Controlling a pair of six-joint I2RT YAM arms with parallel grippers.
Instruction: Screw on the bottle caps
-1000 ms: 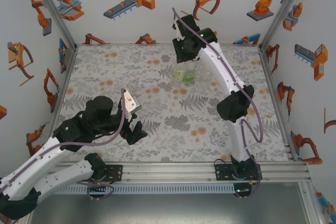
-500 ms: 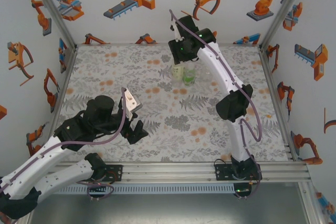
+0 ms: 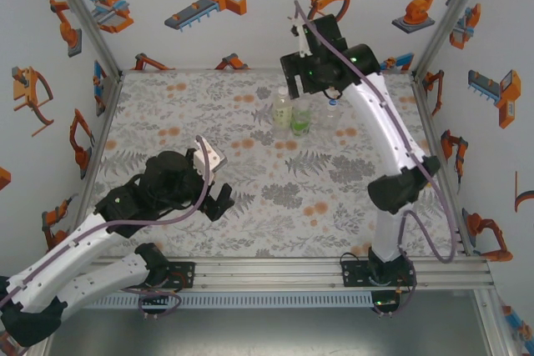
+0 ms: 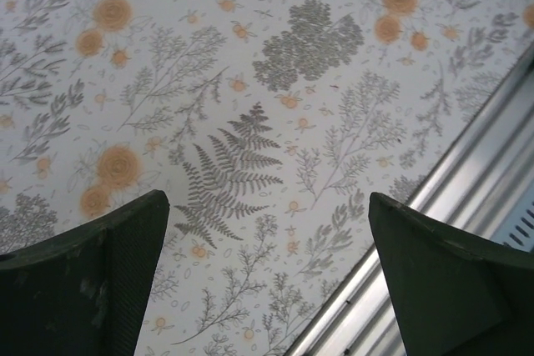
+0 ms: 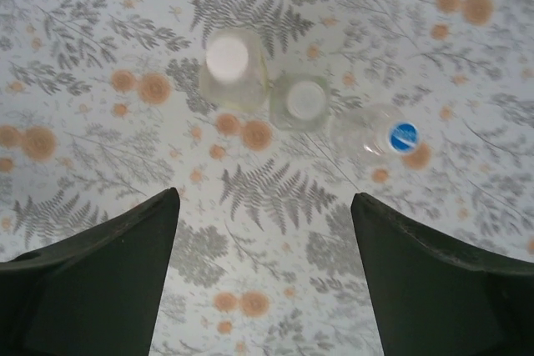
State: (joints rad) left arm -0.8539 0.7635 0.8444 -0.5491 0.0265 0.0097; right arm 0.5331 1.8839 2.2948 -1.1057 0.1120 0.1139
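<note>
Three bottles stand upright in a row at the back of the table: one with a yellow-green label (image 3: pixel 283 111) (image 5: pixel 228 72), one with a bright green label (image 3: pixel 301 121) (image 5: pixel 302 102) and a nearly plain one (image 3: pixel 331 114) (image 5: pixel 375 135). Each has a cap on top: a white cap (image 5: pixel 228 57), a pale cap (image 5: pixel 306 98) and a blue cap (image 5: pixel 403 135). My right gripper (image 3: pixel 318 81) (image 5: pixel 263 198) hangs open above and just behind the row, holding nothing. My left gripper (image 3: pixel 219 200) (image 4: pixel 267 206) is wide open and empty, high over the near part of the table.
The floral table cover (image 3: pixel 250 147) is ringed by white walls with orange robot prints. An aluminium rail (image 4: pixel 467 206) runs along the near edge, close to my left gripper. The right arm's elbow (image 3: pixel 405 189) stands over the right side of the table.
My right gripper opened and moved right and up, uncovering the row. My left gripper opened wider and shifted slightly.
</note>
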